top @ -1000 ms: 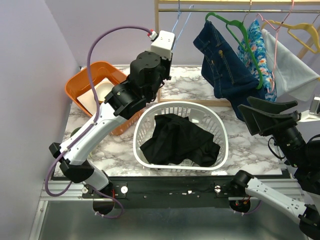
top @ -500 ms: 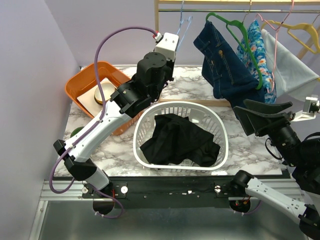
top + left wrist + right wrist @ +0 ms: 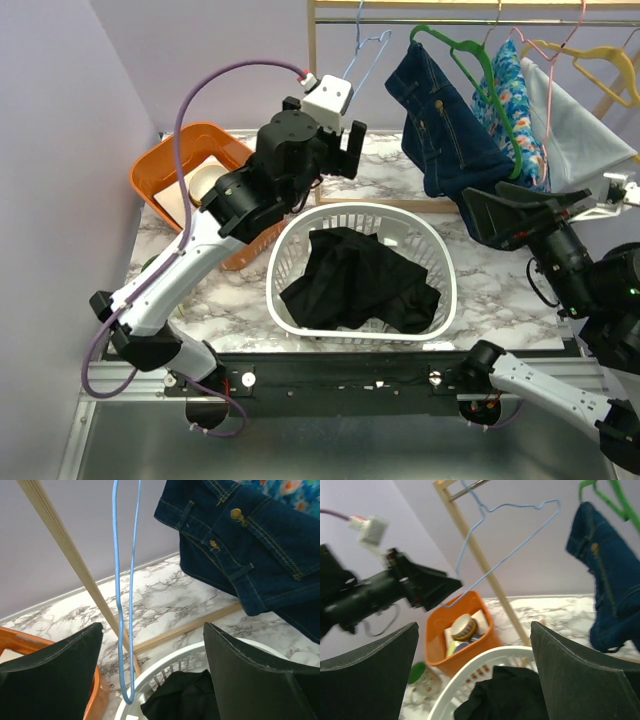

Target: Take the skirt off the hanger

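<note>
The black skirt (image 3: 355,280) lies crumpled in the white laundry basket (image 3: 360,208), off any hanger. It also shows in the left wrist view as the skirt (image 3: 185,697) and in the right wrist view as the skirt (image 3: 505,695). A bare blue wire hanger (image 3: 366,48) hangs from the rail. My left gripper (image 3: 342,148) is open just below it. In its own view the hanger (image 3: 116,580) dangles free between the spread left gripper (image 3: 152,630) fingers, touching neither. My right gripper (image 3: 482,215) is open and empty at the right, facing the basket; its own view shows the right gripper (image 3: 474,627) spread wide.
An orange bin (image 3: 165,170) holding a bowl stands at the back left. The wooden rack post (image 3: 312,60) rises behind the basket. A denim garment (image 3: 450,130) on a green hanger, a floral piece and a white piece hang at the right. A green-lidded cup (image 3: 420,672) stands left of the basket.
My left gripper went from shut to open and let go of the blue hanger, which now hangs free on the rail. The right arm shifted slightly toward the rack.
</note>
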